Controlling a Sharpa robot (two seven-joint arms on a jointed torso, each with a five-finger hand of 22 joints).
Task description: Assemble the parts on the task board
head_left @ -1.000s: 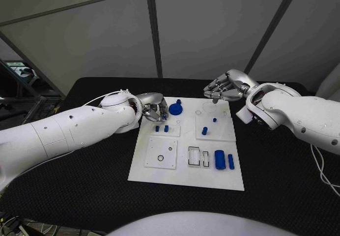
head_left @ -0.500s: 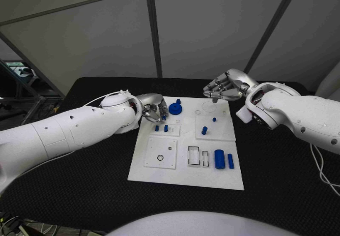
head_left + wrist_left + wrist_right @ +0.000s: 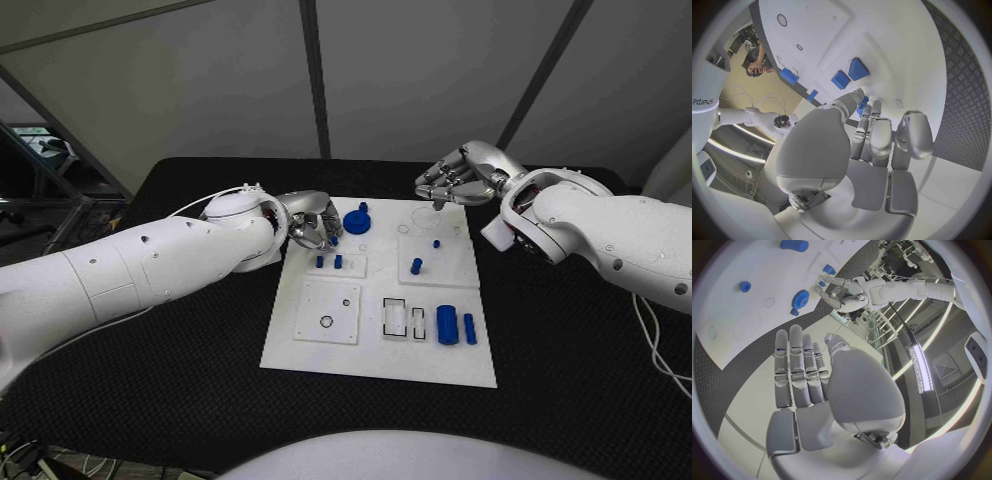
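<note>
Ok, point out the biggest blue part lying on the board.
The fat blue cylinder near the board's front right; a thinner blue bar lies beside it, and the other blue pieces are smaller.

A robotics lab: grey partition panels (image 3: 418, 70) behind a black table (image 3: 173, 390).

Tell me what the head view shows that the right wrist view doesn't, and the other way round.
Head view: the near end of the white task board, with two black-outlined rectangular slots and a slim blue bar lying close by, plus the back of the right hand. Right wrist view: that hand's palm side, fingers straight and side by side, with nothing in them. Both: the blue toothed gear at the board's far end and the left hand next to it.
</note>
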